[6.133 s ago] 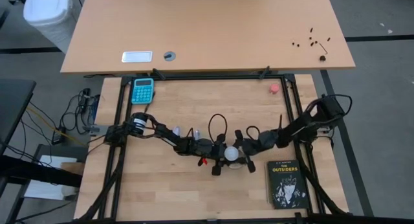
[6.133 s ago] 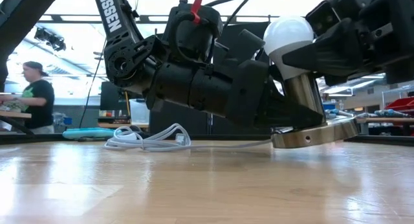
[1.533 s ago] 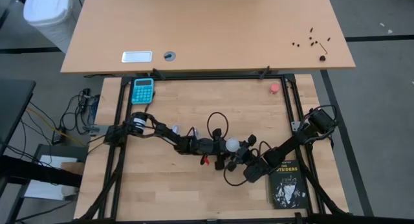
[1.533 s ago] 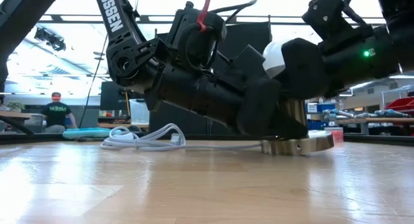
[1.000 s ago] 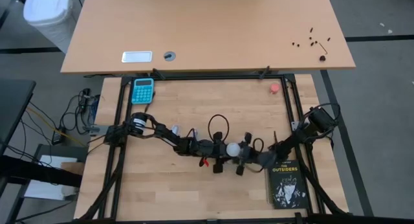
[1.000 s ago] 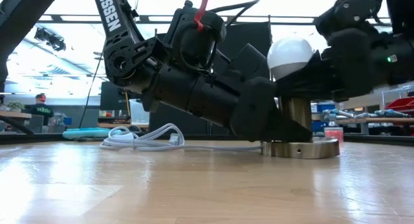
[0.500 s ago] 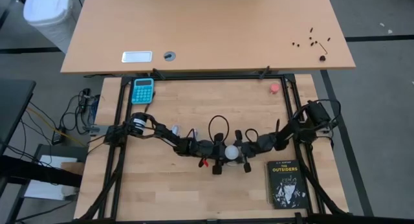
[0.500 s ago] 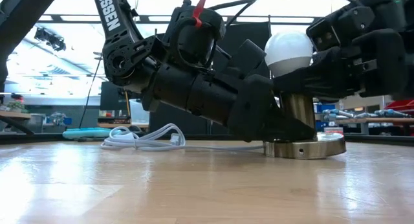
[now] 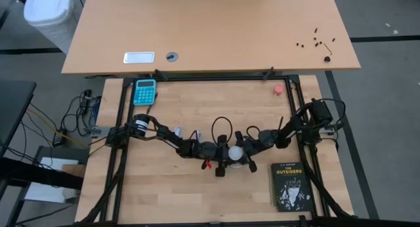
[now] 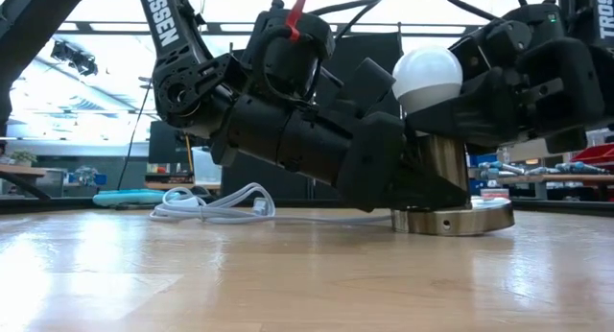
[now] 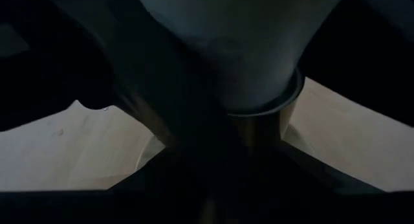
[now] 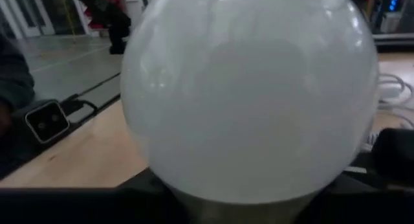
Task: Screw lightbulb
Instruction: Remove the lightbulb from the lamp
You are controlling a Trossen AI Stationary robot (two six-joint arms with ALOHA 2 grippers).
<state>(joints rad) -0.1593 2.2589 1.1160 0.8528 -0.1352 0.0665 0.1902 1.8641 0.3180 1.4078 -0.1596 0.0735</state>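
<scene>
The white frosted lightbulb (image 10: pixel 427 75) stands upright in a silvery socket (image 10: pixel 443 167), whose round base disc (image 10: pixel 451 220) rests flat on the wooden table. In the high view the lightbulb (image 9: pixel 233 153) sits mid-table between both arms. My left gripper (image 9: pixel 225 157) comes from the table's left and is shut on the socket. My right gripper (image 9: pixel 242 152) comes from the right and is opening at the lightbulb, which fills the right wrist view (image 12: pixel 249 88). My left gripper holds the socket's upright metal stem (image 11: pixel 262 123) between its two fingers, below the bulb. It comes nearly level from the table's left. The socket stands upright with its disc on the table. My right gripper has the lightbulb's lower, narrowing part (image 10: pixel 434 109) between its two fingers, nearly level from the table's right and a little from the far side. The bulb stands upright in the socket.
A black book (image 9: pixel 289 185) lies near the front right. A blue calculator (image 9: pixel 144 91) sits at the far left, a pink-red round object (image 9: pixel 279 89) at the far right. The socket's white cord (image 10: pixel 216 205) lies coiled behind the left arm.
My right gripper has swung around the lightbulb from its near-right side toward the far edge, turning about the bulb while staying at it. The socket's disc has come down flat on the table and my left gripper has kept its hold.
</scene>
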